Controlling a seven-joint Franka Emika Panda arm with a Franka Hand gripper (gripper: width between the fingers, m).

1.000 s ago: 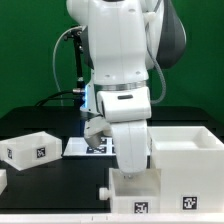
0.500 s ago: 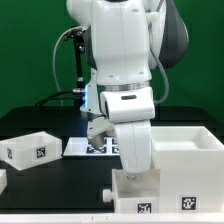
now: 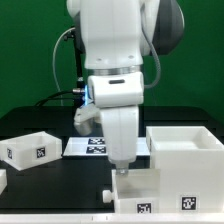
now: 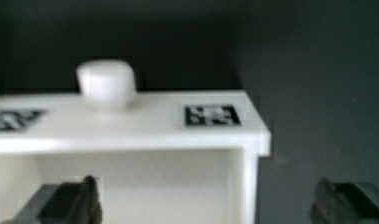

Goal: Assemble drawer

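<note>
Exterior view showed the arm point(image 3: 115, 50) filling the middle, bent downward; the housing point(image 3: 190, 150) stood at that view's right, one box point(image 3: 135, 200) partly inside it at front centre, a spare box point(image 3: 30, 150) well apart at the left; the gripper point(image 3: 121, 166) hung at the front box's rim. In the wrist view its fingers point(image 4: 61, 200) stood wide, gripping nothing, seemingly astride a wall near the knob point(image 4: 106, 78). The step looked like seizing this box; next it would need to close on that wall and slide the box further into the housing's opening.
</note>
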